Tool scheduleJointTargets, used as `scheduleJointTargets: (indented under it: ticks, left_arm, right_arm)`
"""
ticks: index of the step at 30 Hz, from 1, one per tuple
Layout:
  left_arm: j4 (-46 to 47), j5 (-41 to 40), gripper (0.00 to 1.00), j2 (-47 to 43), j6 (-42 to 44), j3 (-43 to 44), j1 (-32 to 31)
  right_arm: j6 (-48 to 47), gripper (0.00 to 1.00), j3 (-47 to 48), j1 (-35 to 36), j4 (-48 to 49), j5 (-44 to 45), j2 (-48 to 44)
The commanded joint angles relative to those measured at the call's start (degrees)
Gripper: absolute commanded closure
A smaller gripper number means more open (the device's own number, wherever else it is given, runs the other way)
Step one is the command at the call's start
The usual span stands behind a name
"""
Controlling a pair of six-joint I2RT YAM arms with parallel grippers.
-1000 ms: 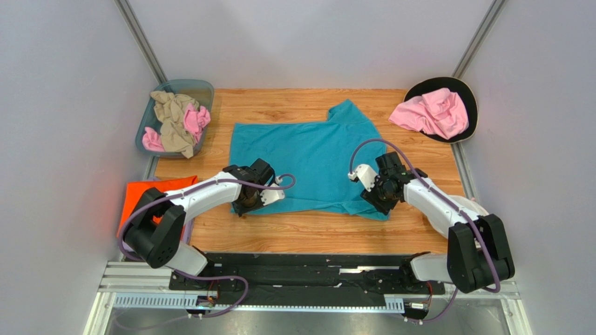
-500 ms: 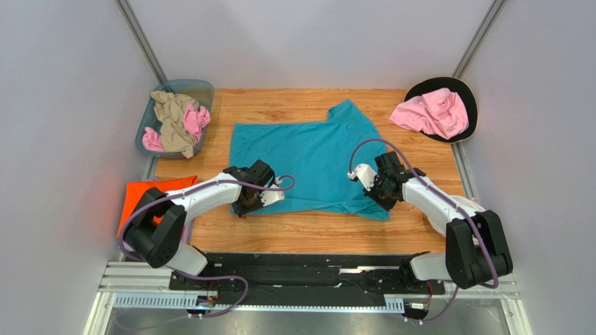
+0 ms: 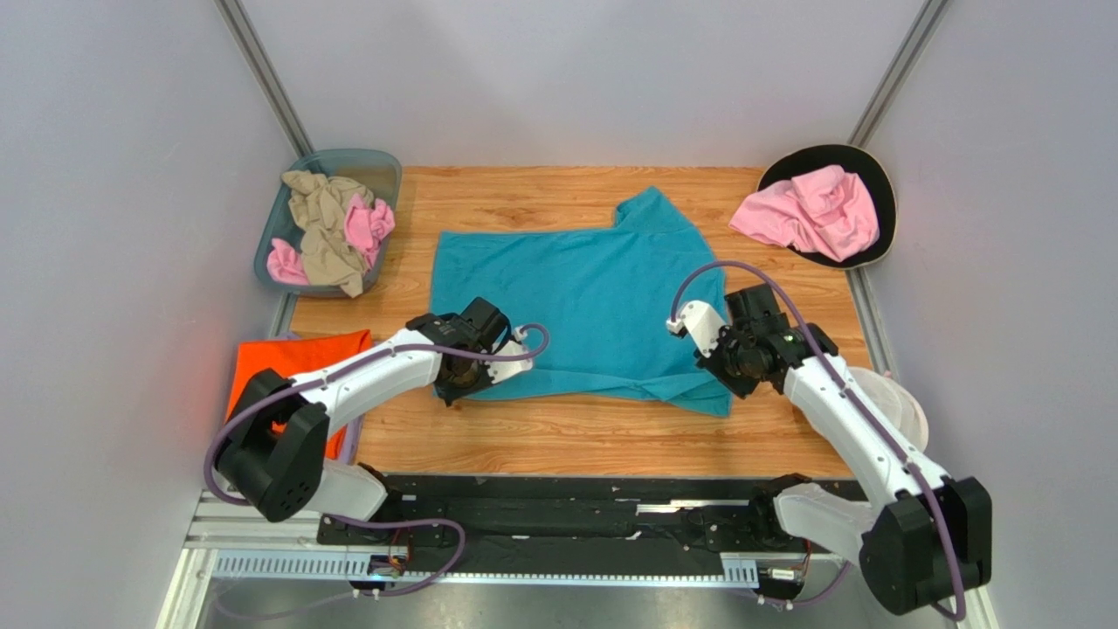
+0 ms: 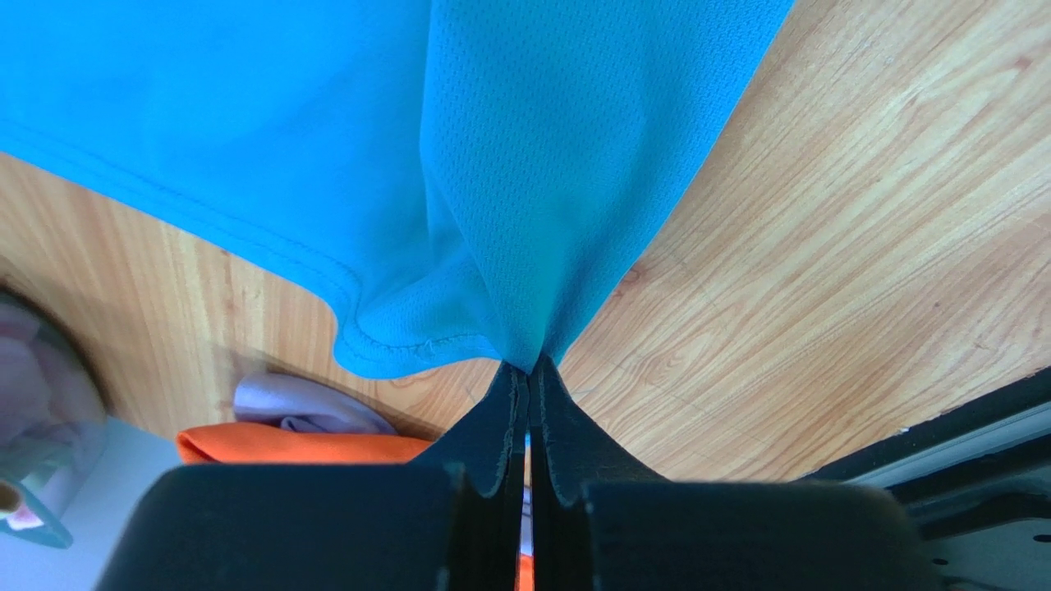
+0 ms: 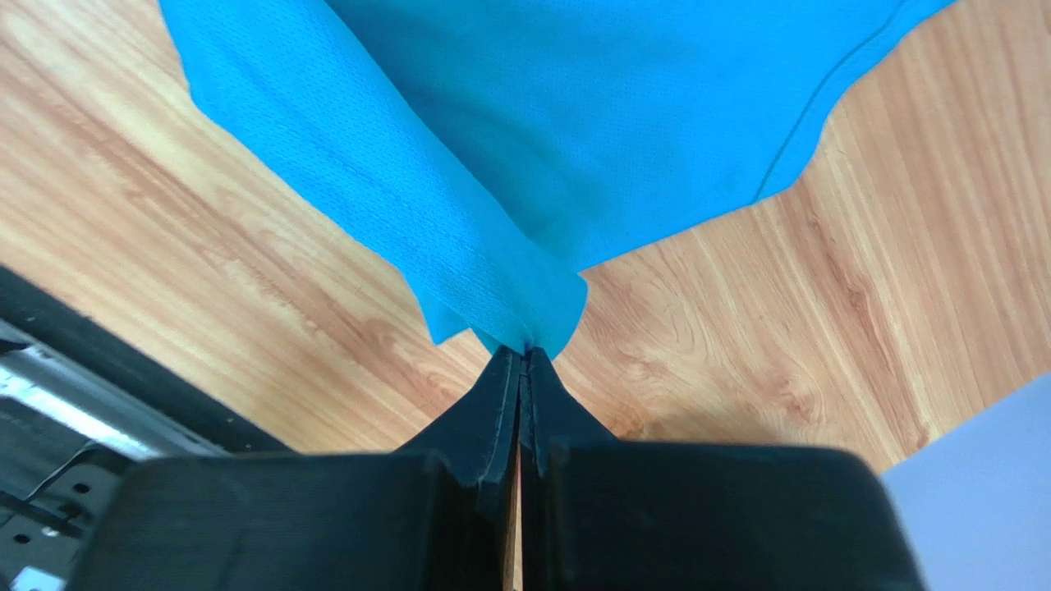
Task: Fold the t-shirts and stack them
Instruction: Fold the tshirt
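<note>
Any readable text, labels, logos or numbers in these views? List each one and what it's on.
None can be read in any view.
The teal t-shirt, pink t-shirt and orange t-shirt are plain, with no print or tag showing.
The bin and the table carry no visible label or marking.

Overhead view down on whole table (image 3: pixel 578 446); wrist views low and close, teal t-shirt (image 3: pixel 578 295) common to all
</note>
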Motion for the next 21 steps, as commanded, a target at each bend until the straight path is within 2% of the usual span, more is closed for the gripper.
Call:
scheduleJointTargets:
  ticks: [1, 9, 21]
  left_arm:
    - [-0.16, 1.34, 1.00, -3.43, -0.95, 1.27, -0.12]
    - [-1.57, 0.29, 1.00, -5.45, -0.78, 3.12, -0.20]
    - [-2.10, -2.44, 1.00, -2.91, 0.36, 6.10, -0.20]
  right_arm:
    - [1.96, 1.00, 3.13, 0.34, -6.01, -1.27, -5.32]
    - [2.23, 1.00, 8.30, 0.43, -7.51, 1.02, -7.00]
    - [1.70, 1.00, 20.09, 0.52, -4.52, 2.34, 4.68]
